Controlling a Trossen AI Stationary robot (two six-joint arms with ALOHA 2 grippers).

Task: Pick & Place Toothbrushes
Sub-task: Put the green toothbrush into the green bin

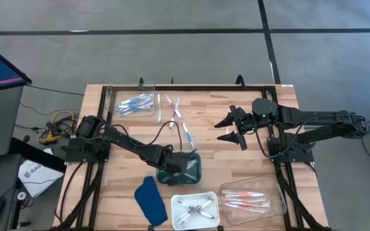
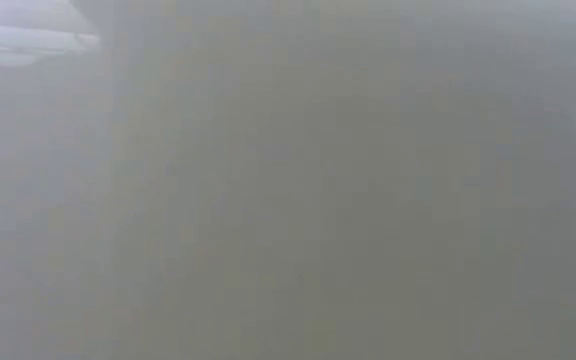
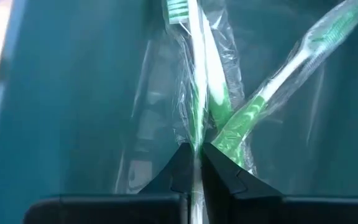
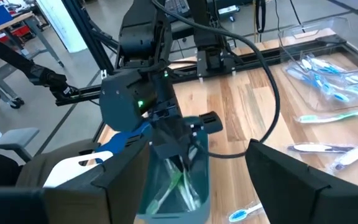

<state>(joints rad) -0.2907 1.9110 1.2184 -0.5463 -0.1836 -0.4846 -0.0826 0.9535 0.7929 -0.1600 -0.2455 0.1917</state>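
left gripper (image 3: pixel 193 163) clenched on 1 of 3 green toothbrushes (image 3: pixel 197 81) | teal bin (image 1: pixel 184 168) | right gripper (image 1: pixel 235 127) released

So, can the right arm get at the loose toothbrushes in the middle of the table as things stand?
Probably yes. The right gripper hangs open beside the loose toothbrushes, with bare table between them. The left gripper is nearer the front, shut on a green toothbrush in the teal bin.

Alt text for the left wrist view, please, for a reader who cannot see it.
The left gripper has its jaws shut on a wrapped green toothbrush inside a teal bin. A second wrapped green toothbrush leans across beside it, its handle end meeting the jaws.
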